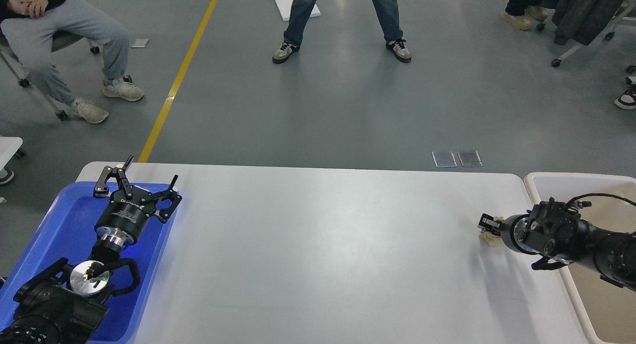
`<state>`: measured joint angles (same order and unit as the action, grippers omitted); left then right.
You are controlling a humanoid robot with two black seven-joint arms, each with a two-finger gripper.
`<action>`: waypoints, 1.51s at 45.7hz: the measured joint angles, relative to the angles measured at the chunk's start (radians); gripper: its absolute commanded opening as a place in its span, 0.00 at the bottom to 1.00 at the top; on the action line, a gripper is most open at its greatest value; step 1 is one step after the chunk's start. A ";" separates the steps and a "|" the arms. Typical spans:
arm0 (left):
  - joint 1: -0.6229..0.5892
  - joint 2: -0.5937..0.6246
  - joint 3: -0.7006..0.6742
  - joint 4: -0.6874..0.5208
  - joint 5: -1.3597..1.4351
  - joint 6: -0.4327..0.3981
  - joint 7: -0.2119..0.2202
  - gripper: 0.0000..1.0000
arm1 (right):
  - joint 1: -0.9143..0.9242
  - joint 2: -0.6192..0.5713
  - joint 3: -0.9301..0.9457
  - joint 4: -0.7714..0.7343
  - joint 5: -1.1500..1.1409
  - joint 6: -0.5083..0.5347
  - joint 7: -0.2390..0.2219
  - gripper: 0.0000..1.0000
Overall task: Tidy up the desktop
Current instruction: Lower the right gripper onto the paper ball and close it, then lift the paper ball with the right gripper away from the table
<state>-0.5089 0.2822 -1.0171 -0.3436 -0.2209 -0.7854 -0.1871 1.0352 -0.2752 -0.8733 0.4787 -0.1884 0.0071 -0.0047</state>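
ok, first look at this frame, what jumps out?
The wide white desktop fills the middle, with a blue tray at its left end and a cream bin at its right. The left pincer hangs spread open over the tray's far edge. The right pincer sits low at the desktop's right edge by a small pale object; whether it grips it is unclear.

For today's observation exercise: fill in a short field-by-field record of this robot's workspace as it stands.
desktop: white-grey, middle bare
blue tray: at left edge, under left arm
left gripper: open, over tray's far rim, holds nothing
beige bin: at right edge
right gripper: low over desktop beside bin, seen small; state unclear
small pale object: at right gripper's tip, identity unclear
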 measured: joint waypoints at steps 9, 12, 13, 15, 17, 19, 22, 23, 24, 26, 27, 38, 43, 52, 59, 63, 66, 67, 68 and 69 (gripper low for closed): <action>0.000 0.000 0.000 0.000 0.000 0.000 0.000 1.00 | -0.018 0.000 0.009 0.000 -0.001 -0.026 0.000 0.00; 0.000 0.000 0.000 0.000 0.000 0.000 0.000 1.00 | -0.024 0.000 0.018 0.001 -0.001 -0.031 0.000 0.00; 0.000 0.000 0.000 0.000 0.000 0.000 0.000 1.00 | -0.025 0.000 0.021 0.002 -0.001 -0.032 0.000 0.00; 0.000 0.000 0.000 0.000 0.000 0.000 0.000 1.00 | -0.029 0.000 0.027 0.003 -0.002 -0.034 0.000 0.00; 0.000 0.000 0.000 0.000 0.000 0.000 0.000 1.00 | -0.031 0.000 0.032 0.005 -0.002 -0.036 0.000 0.00; 0.000 0.000 0.000 0.000 0.000 0.000 0.000 1.00 | -0.031 0.000 0.035 0.009 -0.002 -0.037 0.000 0.00; 0.000 0.000 0.000 0.000 0.000 0.000 0.000 1.00 | -0.026 -0.001 0.039 0.022 -0.002 -0.038 0.000 0.00; 0.000 0.000 0.000 0.000 0.000 0.000 0.000 1.00 | -0.023 -0.003 0.040 0.029 -0.003 -0.038 0.000 0.00; 0.000 0.000 0.000 0.000 0.000 0.000 0.000 1.00 | -0.017 -0.007 0.041 0.039 -0.004 -0.038 0.000 0.00; 0.000 0.000 0.000 0.000 0.000 0.000 0.000 1.00 | -0.007 -0.013 0.041 0.055 -0.006 -0.039 0.000 0.00; 0.000 0.000 0.000 0.000 0.000 0.000 0.000 1.00 | -0.001 -0.018 0.041 0.065 -0.007 -0.039 0.000 0.00; -0.001 0.000 0.000 0.000 0.000 0.000 0.002 1.00 | 0.118 -0.097 0.041 0.214 -0.012 -0.042 0.000 0.00; -0.001 0.000 0.000 0.000 0.000 0.000 0.002 1.00 | 0.185 -0.143 0.041 0.299 -0.013 -0.042 0.000 0.00; 0.000 0.000 0.000 0.000 0.000 0.000 0.002 1.00 | 0.290 -0.229 0.047 0.430 -0.006 -0.044 0.000 0.00; 0.000 0.000 0.000 0.000 0.000 0.000 0.002 1.00 | 0.400 -0.303 0.033 0.555 -0.009 -0.038 0.000 0.00; 0.000 0.000 0.000 0.000 0.000 0.000 0.002 1.00 | 0.480 -0.336 0.004 0.613 -0.013 -0.029 -0.001 0.00; 0.000 0.000 0.000 0.000 0.000 0.000 0.002 1.00 | 0.545 -0.355 -0.028 0.649 -0.015 -0.016 -0.001 0.00; 0.000 0.000 0.000 0.000 0.000 0.000 0.002 1.00 | 0.561 -0.359 -0.035 0.657 -0.015 -0.013 -0.001 0.00; 0.000 0.000 0.000 0.000 0.000 0.000 0.002 1.00 | 0.577 -0.362 -0.044 0.664 -0.015 -0.008 -0.001 0.00; 0.000 0.000 0.000 0.000 0.000 0.000 0.002 1.00 | 0.595 -0.366 -0.054 0.671 -0.016 -0.002 -0.001 0.00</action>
<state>-0.5092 0.2822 -1.0170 -0.3436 -0.2209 -0.7854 -0.1856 1.6301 -0.6411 -0.9269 1.1493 -0.2041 0.0048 -0.0055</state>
